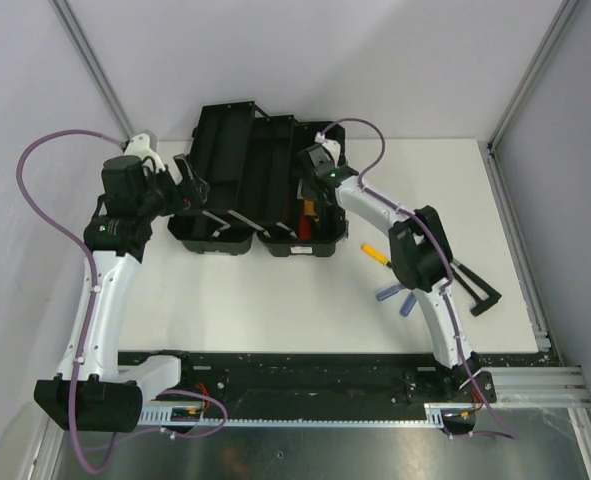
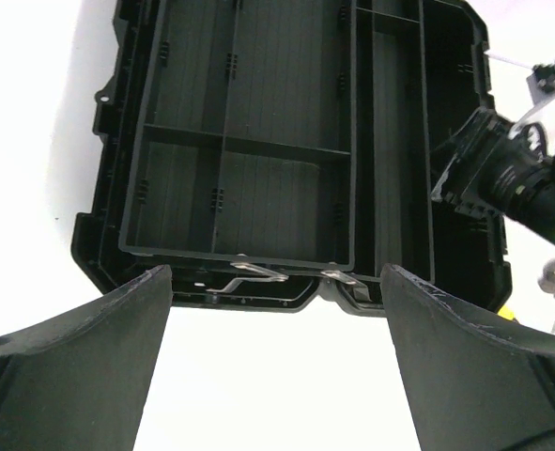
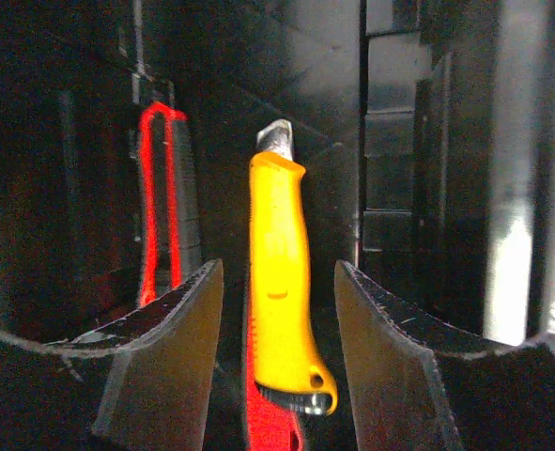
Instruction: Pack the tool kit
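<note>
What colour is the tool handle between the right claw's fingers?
Yellow; the handle shows best in the right wrist view.

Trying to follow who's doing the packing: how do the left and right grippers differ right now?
The left gripper hangs outside the toolbox, by its edge; the right gripper reaches inside it. The left gripper has nothing between its fingers; the right gripper straddles a yellow-handled tool, not touching it. Both stand open.
</note>
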